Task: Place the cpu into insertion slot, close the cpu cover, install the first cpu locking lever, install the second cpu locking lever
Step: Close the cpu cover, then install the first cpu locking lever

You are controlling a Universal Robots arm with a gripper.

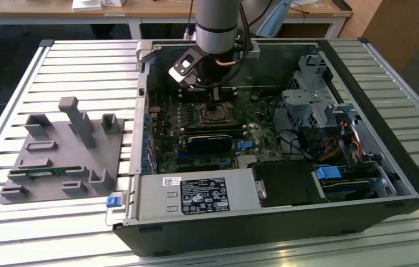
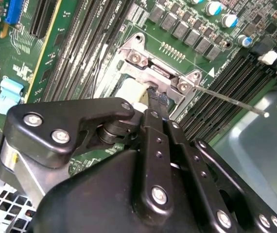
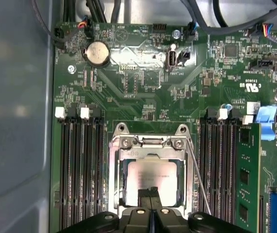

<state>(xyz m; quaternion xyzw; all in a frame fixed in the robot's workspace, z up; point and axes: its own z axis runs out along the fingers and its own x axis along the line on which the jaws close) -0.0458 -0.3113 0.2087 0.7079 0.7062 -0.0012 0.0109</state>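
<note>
First wrist view: cover (image 3: 150, 144) down, lever (image 3: 199, 179) seemingly not yet latched.
Hovers at cover edge over seated chip (image 3: 150, 172), gripper (image 3: 150, 190) fingers together and empty; probably needs a sideways sweep to catch lever.

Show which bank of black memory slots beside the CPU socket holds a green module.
The black slot bank beside the thin silver lever rod: a green memory module stands at its outer edge. The other bank is empty.
</note>
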